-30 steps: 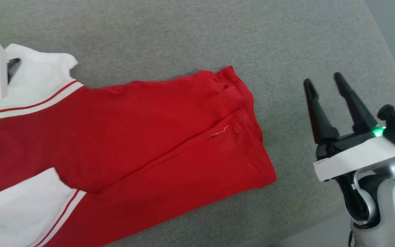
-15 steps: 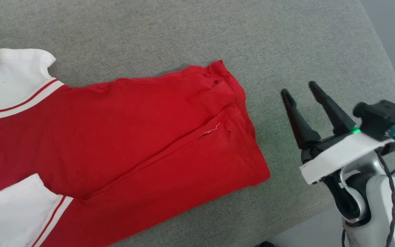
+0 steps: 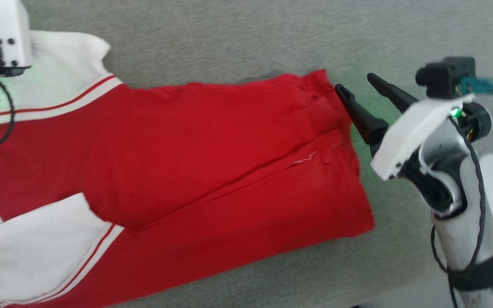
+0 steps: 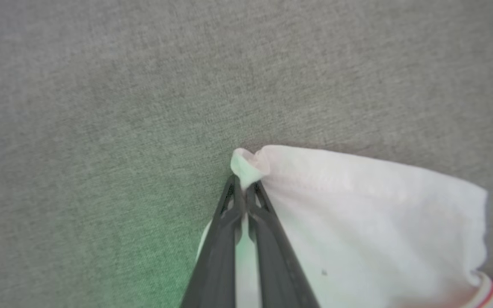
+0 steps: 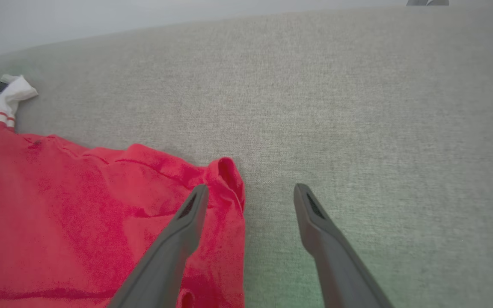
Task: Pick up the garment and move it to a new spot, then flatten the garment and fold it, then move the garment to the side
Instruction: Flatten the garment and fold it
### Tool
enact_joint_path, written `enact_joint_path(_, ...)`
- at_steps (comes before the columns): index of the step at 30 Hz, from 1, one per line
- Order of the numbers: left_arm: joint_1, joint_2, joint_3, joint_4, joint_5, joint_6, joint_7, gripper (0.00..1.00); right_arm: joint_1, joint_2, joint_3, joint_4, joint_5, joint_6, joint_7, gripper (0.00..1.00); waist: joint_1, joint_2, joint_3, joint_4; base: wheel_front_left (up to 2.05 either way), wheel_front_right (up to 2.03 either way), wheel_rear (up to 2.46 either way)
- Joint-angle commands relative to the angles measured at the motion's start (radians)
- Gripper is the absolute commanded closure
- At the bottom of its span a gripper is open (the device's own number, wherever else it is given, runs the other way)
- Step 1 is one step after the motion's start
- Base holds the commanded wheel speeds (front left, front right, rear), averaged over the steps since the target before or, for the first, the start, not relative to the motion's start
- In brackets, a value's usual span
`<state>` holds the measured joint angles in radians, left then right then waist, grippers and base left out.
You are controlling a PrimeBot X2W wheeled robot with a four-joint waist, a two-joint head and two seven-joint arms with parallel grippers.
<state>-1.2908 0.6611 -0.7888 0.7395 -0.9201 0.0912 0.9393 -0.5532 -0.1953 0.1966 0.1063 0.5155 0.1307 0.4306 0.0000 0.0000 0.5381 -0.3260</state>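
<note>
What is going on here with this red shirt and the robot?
The robot is handling a red garment lying on a grey fabric surface. Its left gripper is shut on the tip of the white sleeve. Its right gripper is open at the garment's hem corner, one finger over the red cloth, the other over bare surface; nothing is gripped there yet.
</note>
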Motion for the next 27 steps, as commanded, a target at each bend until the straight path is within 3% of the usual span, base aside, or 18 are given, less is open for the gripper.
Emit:
enact_joint_path(1,0.029,-0.032,-0.023,0.019,0.003,-0.013,0.004,1.0,-0.031,-0.008,0.012,0.026,0.019,0.0,0.023,0.0,0.0,0.0,0.012,0.033,0.0,0.0,0.0)
enact_joint_path(5,0.003,-0.061,-0.028,0.042,0.01,-0.029,-0.022,1.0,-0.117,-0.038,0.063,0.135,0.066,0.0,0.122,0.0,0.0,0.0,0.019,0.065,0.0,0.0,0.0)
enact_joint_path(11,-0.01,-0.095,-0.035,0.082,0.011,-0.057,-0.049,1.0,-0.19,-0.069,0.196,0.287,0.127,0.0,0.359,0.0,0.0,0.0,0.021,0.098,0.0,0.0,0.0)
enact_joint_path(12,-0.012,-0.099,-0.035,0.089,0.012,-0.058,-0.055,1.0,-0.192,-0.072,0.213,0.299,0.146,0.0,0.396,0.17,0.0,0.0,0.02,0.102,0.0,0.0,0.0)
enact_joint_path(13,-0.013,-0.104,-0.034,0.096,0.01,-0.061,-0.063,1.0,-0.198,-0.076,0.225,0.311,0.161,0.001,0.433,0.59,0.0,0.0,0.018,0.106,0.0,0.0,0.0)
enact_joint_path(14,-0.013,-0.104,-0.034,0.096,0.01,-0.061,-0.063,1.0,-0.198,-0.076,0.225,0.311,0.161,0.001,0.433,0.59,0.0,0.0,0.018,0.106,0.0,0.0,0.0)
enact_joint_path(15,-0.015,-0.107,-0.033,0.102,0.009,-0.062,-0.068,1.0,-0.204,-0.086,0.236,0.321,0.166,0.001,0.467,1.0,0.0,0.0,0.017,0.11,0.0,0.0,0.0)
enact_joint_path(19,-0.026,-0.12,-0.03,0.124,0.01,-0.067,-0.094,1.0,-0.233,-0.107,0.226,0.325,0.179,0.001,0.53,1.0,0.0,0.0,0.007,0.126,0.0,0.0,0.0)
enact_joint_path(27,-0.079,-0.139,-0.019,0.126,0.003,-0.09,-0.126,1.0,-0.246,-0.146,0.167,0.261,0.169,0.0,0.478,1.0,0.0,0.0,-0.037,0.17,0.0,0.0,0.0)
